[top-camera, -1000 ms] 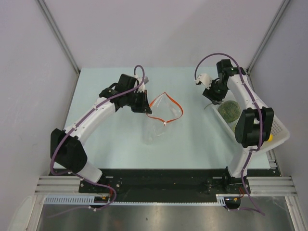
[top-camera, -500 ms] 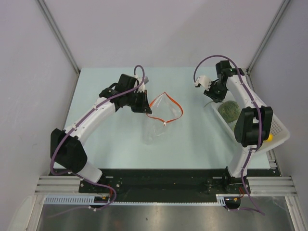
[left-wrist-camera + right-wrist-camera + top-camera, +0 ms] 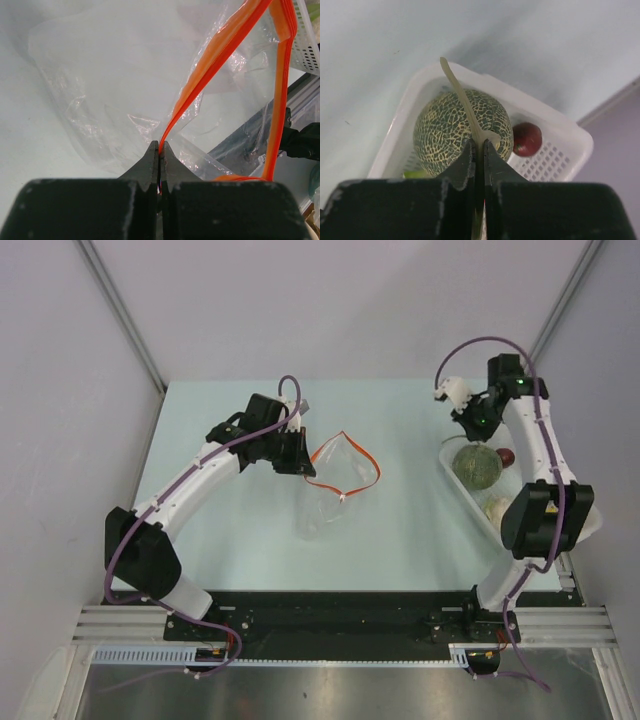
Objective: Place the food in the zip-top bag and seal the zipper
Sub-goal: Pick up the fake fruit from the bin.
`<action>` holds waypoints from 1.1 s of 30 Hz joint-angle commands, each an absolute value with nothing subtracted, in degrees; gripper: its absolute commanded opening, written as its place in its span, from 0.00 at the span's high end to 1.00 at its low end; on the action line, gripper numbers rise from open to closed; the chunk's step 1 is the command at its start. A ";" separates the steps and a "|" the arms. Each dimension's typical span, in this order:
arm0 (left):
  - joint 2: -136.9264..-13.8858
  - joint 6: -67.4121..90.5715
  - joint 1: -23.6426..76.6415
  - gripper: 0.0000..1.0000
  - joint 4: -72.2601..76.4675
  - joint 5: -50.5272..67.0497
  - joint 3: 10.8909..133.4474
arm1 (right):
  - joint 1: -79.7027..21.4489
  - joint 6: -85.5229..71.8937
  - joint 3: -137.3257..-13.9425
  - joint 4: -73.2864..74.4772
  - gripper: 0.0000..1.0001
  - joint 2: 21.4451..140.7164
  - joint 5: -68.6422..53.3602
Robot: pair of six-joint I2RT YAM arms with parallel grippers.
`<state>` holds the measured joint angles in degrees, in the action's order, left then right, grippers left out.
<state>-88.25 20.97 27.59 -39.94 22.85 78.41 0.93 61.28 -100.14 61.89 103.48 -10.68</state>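
Over the far end of the white basket (image 3: 560,150), the right gripper (image 3: 479,146) hangs with jaws closed on the pale stem (image 3: 456,87), apparently that of the dark green melon (image 3: 437,132). A dark red piece (image 3: 526,139) lies just beside the melon. The arm arches along the basket's outer side, wrist bent back down. Well left of the basket, the left gripper (image 3: 159,146) pinches the zipper (image 3: 220,65), holding the zip-top bag (image 3: 100,80) open. A slow, straight lift seems wise, since the thin stem could slip.
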 commanded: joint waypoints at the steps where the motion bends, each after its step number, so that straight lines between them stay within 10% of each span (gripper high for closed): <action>1: -86.75 20.83 27.95 1.00 -39.20 23.82 79.72 | 5.08 55.82 -105.99 60.74 1.00 93.54 -19.13; 21: -87.10 20.74 27.95 1.00 -39.20 26.80 79.98 | -17.55 13.03 -120.85 41.69 1.00 80.33 -33.05; 33: -84.73 22.67 26.72 1.00 -36.83 31.36 77.26 | -27.42 -10.01 -88.27 15.15 1.00 75.06 -39.02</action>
<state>-87.96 21.06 27.42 -39.66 27.51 78.35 -26.44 -0.36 -99.24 29.10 78.30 -36.56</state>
